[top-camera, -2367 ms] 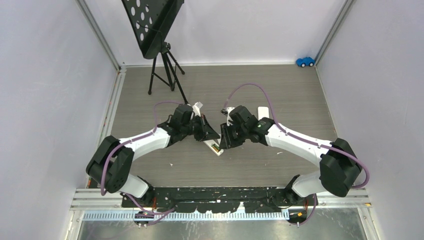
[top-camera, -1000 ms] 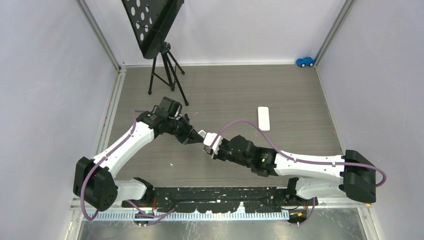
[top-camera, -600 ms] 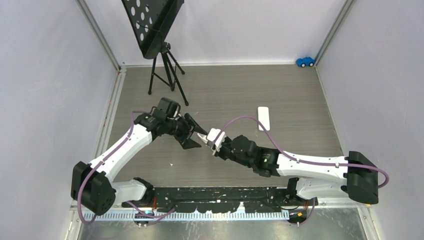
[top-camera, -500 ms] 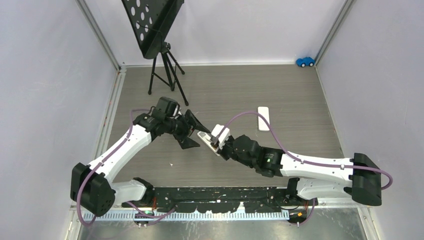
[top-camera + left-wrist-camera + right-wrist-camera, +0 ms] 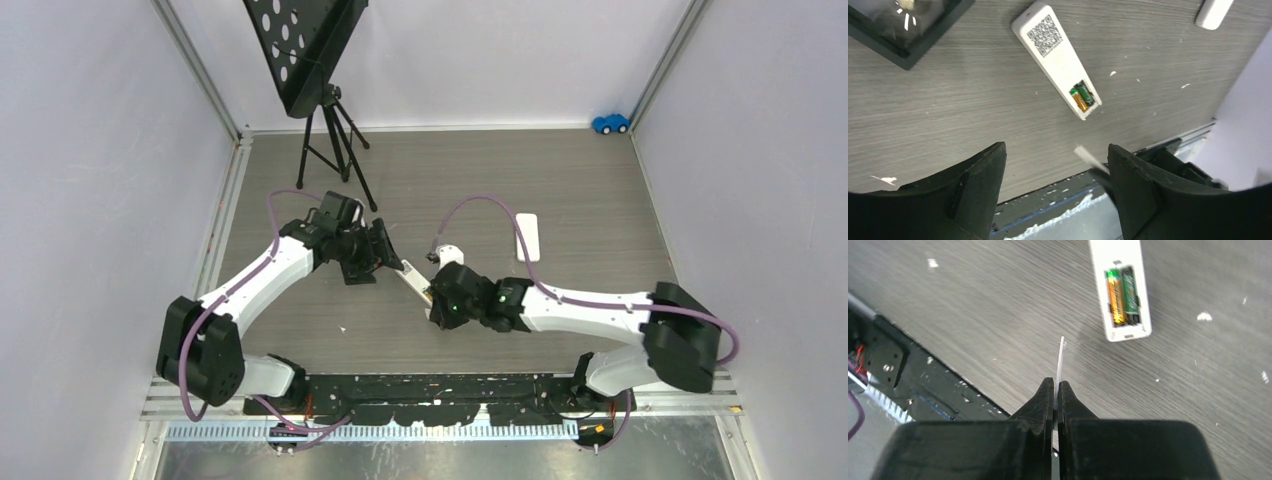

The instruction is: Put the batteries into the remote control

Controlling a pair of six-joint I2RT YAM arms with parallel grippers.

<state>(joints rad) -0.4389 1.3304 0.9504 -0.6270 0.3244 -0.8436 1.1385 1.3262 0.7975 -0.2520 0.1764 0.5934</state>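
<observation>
Batteries [image 5: 1122, 292] sit in remote [image 5: 1120, 270] bay. Beside remote, right gripper [image 5: 1057, 385] pinches white strip [image 5: 1061, 360]. Left gripper [image 5: 1055, 152] spread wide above remote.

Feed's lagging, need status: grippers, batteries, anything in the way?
Left gripper open, empty. Right gripper shut on thin white piece, likely the cover. Two batteries in remote, compartment uncovered. Nothing blocking it.

Bright even light, wrist views blurred
</observation>
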